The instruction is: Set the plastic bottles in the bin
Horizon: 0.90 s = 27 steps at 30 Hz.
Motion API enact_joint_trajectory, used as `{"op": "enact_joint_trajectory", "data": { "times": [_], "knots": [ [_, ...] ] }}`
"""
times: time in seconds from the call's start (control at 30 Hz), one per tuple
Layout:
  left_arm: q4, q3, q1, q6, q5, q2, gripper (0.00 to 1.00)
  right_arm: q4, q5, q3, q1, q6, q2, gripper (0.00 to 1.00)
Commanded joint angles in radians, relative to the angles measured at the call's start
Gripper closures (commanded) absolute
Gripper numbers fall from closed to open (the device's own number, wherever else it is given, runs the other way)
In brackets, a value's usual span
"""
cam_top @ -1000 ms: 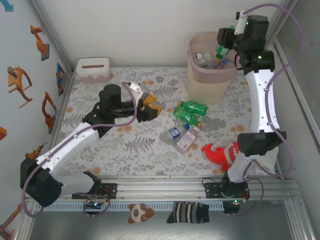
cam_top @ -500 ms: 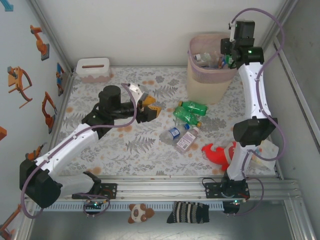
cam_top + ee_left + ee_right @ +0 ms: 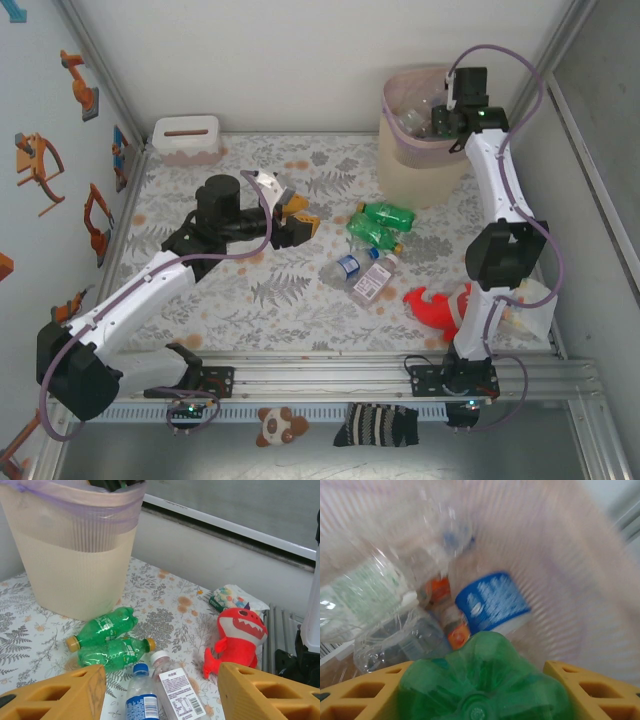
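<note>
My right gripper reaches down into the beige bin at the back right. It is shut on a green plastic bottle, whose base shows between the yellow fingers. Below it, inside the bin, lie a blue-labelled bottle and clear ones. On the table two green bottles lie beside a blue-capped bottle and a white-capped one. My left gripper hovers open to their left, holding nothing. In its wrist view these bottles lie ahead of the open left gripper.
A red plush shark lies near the right arm's base, with a tissue packet to its right. A low white box sits at the back left. Walls close the table at the back and both sides.
The right arm has moved down, carrying the green bottle from above the bin's rim into the bin. The left arm has barely moved.
</note>
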Motion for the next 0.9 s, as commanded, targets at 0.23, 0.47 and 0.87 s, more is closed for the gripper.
{"op": "enact_joint_trajectory", "data": {
  "times": [0.23, 0.47, 0.87],
  "knots": [
    [0.039, -0.02, 0.006, 0.001, 0.005, -0.012, 0.4, 0.113, -0.111, -0.161, -0.042, 0.13, -0.013, 0.43],
    [0.051, -0.026, 0.006, -0.007, 0.005, -0.009, 0.4, 0.141, -0.302, -0.167, -0.081, 0.252, -0.055, 0.35],
    [0.063, -0.035, 0.006, -0.014, 0.005, -0.011, 0.4, 0.127, -0.37, -0.132, -0.087, 0.277, -0.193, 0.2]
  ]
}}
